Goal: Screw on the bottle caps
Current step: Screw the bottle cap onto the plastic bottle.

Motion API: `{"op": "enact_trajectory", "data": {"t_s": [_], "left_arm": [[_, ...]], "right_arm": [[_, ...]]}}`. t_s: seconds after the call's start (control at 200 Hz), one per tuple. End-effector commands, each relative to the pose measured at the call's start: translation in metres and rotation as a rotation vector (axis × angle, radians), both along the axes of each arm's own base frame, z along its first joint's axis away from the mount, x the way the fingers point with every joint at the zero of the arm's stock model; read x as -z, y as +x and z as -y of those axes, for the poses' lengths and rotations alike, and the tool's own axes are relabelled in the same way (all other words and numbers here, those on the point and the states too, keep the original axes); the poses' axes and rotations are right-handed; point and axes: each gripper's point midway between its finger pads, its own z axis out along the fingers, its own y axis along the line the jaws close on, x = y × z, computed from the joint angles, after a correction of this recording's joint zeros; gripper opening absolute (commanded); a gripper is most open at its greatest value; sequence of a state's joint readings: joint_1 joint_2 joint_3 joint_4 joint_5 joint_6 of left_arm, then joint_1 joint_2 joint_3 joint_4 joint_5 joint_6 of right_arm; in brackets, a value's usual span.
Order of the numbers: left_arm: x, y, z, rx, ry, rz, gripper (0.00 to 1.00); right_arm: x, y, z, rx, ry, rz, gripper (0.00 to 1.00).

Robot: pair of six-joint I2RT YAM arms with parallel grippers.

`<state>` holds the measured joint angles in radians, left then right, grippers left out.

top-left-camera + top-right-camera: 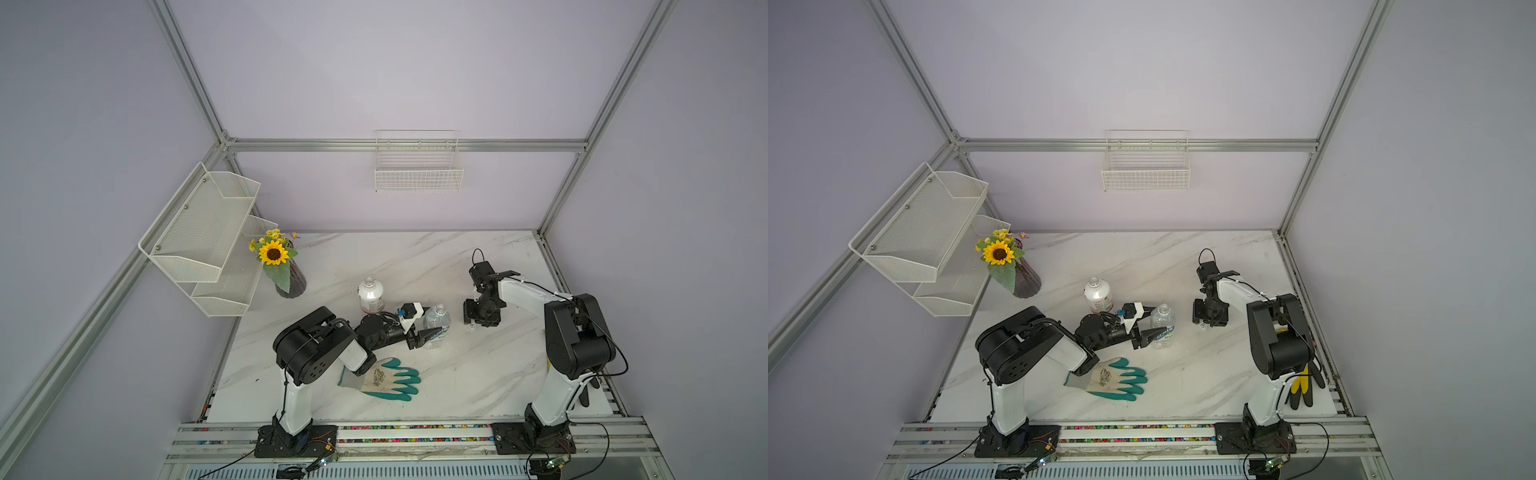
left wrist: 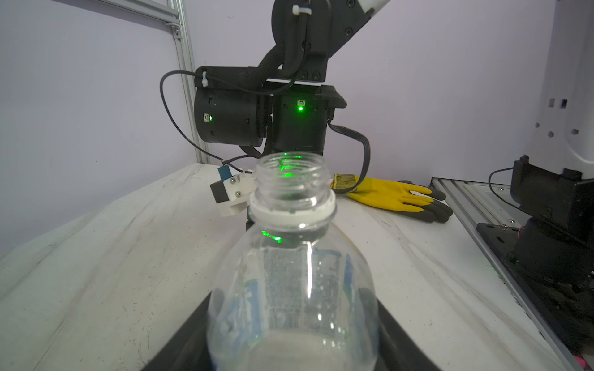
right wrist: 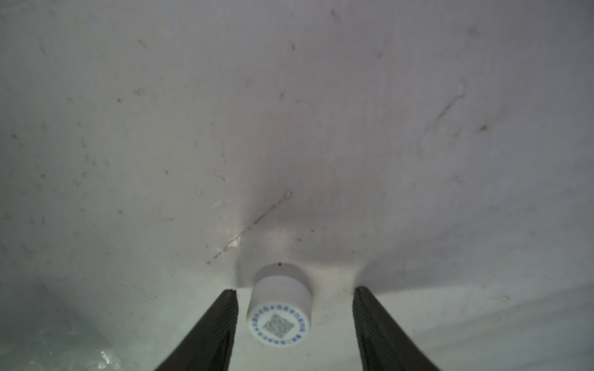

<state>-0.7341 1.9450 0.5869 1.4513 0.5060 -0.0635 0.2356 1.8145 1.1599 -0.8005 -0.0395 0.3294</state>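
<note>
Cap (image 3: 279,324) — upright on the table (image 1: 478,374), print up, between the spread fingers of the right gripper (image 3: 294,289), closer to one; the right arm is nearer.
Clear bottle (image 1: 436,324) — upright, uncapped, just left of the cap, clamped by the left gripper (image 1: 428,334).

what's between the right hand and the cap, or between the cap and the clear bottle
Nothing visible. The cap stands on the table between the right hand's open fingers, nearer one of them. In both top views the table stretch to the uncapped clear bottle, gripped by the left hand, looks bare.
</note>
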Motion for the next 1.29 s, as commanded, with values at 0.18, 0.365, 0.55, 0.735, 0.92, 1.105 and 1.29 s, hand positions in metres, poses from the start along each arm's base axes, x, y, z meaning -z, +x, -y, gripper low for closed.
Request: {"op": "enact_trajectory", "data": {"t_s": [0.18, 0.365, 0.55, 0.735, 0.92, 1.105, 1.29], "left_arm": [[-0.009, -0.005, 0.001, 0.03, -0.03, 0.037, 0.63], [-0.007, -0.005, 0.001, 0.029, -0.026, 0.032, 0.63], [-0.007, -0.004, 0.002, 0.028, -0.027, 0.033, 0.63], [-0.006, -0.005, 0.002, 0.037, -0.025, 0.029, 0.63], [-0.005, -0.005, 0.003, 0.04, -0.024, 0.026, 0.63], [-0.003, -0.005, 0.003, 0.042, -0.021, 0.025, 0.63], [-0.001, -0.005, 0.004, 0.043, -0.018, 0.026, 0.63]], "right_arm": [[0.007, -0.005, 0.004, -0.001, -0.037, -0.041, 0.5], [0.001, -0.009, -0.004, -0.025, -0.061, -0.045, 0.49], [-0.001, -0.01, -0.006, -0.033, -0.062, -0.045, 0.49], [0.002, -0.007, -0.006, -0.034, -0.068, -0.045, 0.45], [0.001, -0.005, -0.007, -0.034, -0.066, -0.04, 0.43], [0.001, -0.004, -0.009, -0.036, -0.053, -0.036, 0.42], [0.0, -0.002, -0.011, -0.042, -0.047, -0.028, 0.41]]}}
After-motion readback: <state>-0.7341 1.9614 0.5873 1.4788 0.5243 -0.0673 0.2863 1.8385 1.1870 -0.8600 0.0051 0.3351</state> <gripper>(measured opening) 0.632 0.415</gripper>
